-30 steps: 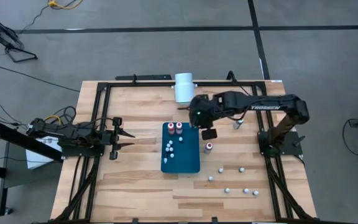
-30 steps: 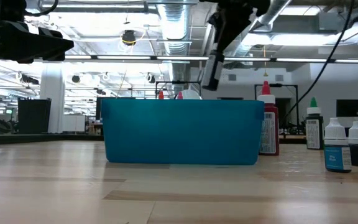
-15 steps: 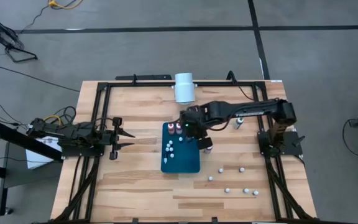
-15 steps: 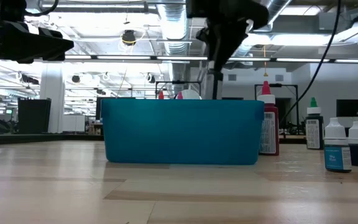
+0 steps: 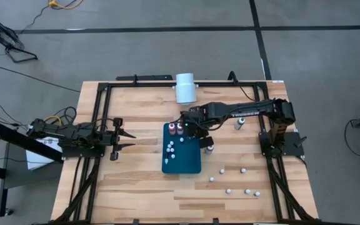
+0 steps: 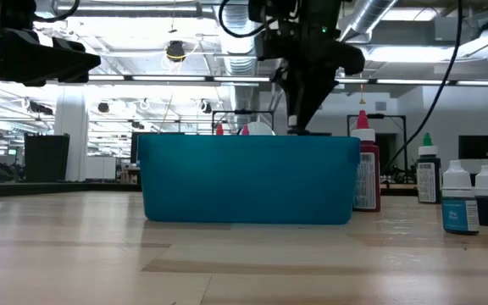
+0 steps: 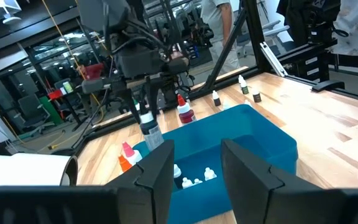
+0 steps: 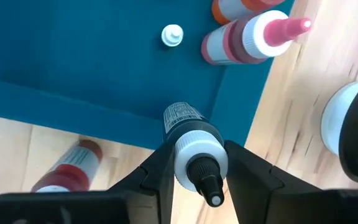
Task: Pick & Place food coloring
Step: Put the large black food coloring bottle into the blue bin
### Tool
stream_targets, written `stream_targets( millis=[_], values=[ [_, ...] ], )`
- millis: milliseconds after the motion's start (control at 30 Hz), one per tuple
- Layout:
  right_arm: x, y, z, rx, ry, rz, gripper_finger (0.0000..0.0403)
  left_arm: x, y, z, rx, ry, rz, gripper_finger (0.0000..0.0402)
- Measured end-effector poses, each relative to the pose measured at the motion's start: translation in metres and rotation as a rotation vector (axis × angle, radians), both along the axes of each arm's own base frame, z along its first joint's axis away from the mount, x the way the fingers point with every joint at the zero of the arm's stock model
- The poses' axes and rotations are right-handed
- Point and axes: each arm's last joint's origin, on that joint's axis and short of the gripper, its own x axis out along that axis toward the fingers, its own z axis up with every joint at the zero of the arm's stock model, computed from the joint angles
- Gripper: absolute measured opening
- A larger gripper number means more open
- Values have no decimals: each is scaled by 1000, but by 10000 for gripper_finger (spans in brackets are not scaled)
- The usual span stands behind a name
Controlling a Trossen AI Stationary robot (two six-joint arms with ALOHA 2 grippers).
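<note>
The teal bin [image 5: 182, 164] has bare floor at its near end; two red-capped bottles [image 5: 177, 129] and small white bottles [image 5: 170, 149] crowd its far half. A red bottle [image 5: 210, 148] stands just beside its right wall, and the right gripper [image 5: 197, 133] hangs over that far right corner.

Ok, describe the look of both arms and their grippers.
Both arms are dark, nearly black, built of jointed links. The right arm carries pale lettering along its forearm. Each gripper, left gripper and right gripper, ends in two flat dark fingers. A yellow cable lies by the left arm's base.
</note>
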Motion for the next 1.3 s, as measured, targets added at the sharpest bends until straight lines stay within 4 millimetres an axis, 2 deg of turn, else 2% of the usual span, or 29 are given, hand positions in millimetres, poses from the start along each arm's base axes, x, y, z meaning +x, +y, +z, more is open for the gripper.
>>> stream_targets(
  millis=[233,633,1300],
  values=[
    [0,-11,-11,-7,-7,8,113,0,0,0,-2,0,0,123],
    [-2,-16,-29,-11,-20,8,128,0,0,0,0,0,0,123],
    [0,-16,-28,-48,-34,0,182,0,0,0,-1,0,0,123]
  ],
)
